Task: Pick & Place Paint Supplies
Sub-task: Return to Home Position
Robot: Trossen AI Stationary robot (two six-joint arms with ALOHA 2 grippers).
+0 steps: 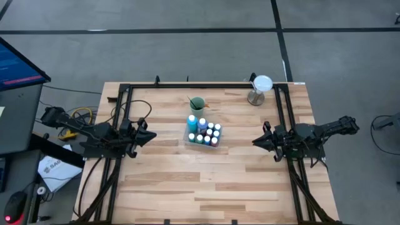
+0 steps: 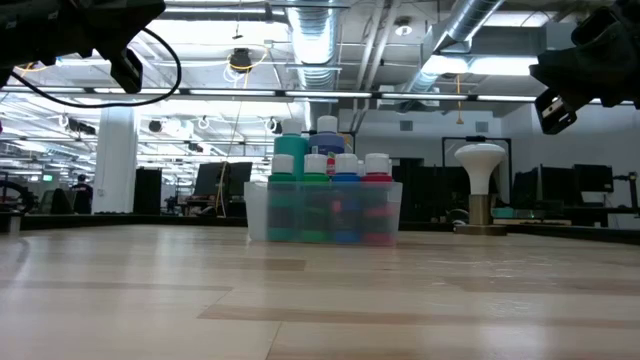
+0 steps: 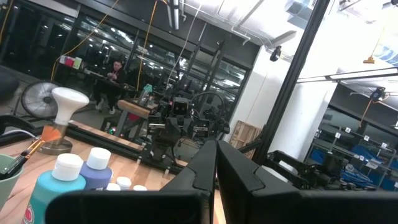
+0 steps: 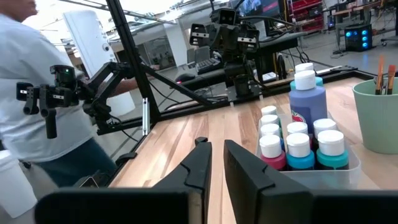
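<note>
Several white-capped paint bottles (image 1: 203,132) stand upright in a clear tray (image 1: 187,139) at the table's middle; they also show in the low view (image 2: 325,195) and the right wrist view (image 4: 298,146). A taller blue bottle (image 3: 50,190) and a purple bottle (image 4: 308,102) stand among them. Thin paintbrushes (image 4: 380,71) stick up from a green cup (image 1: 197,103) just beyond the tray. My left gripper (image 1: 152,134) hovers left of the tray, shut (image 3: 216,152). My right gripper (image 1: 254,142) hovers right of it, open by a narrow gap (image 4: 217,146).
A white-topped stand (image 1: 259,89) sits near the far right corner. The black frame rails (image 1: 187,85) run along the table's far edge and sides. Bare wood lies between each gripper and the tray, and across the near half. A person in white (image 4: 37,93) stands off the near side of the table.
</note>
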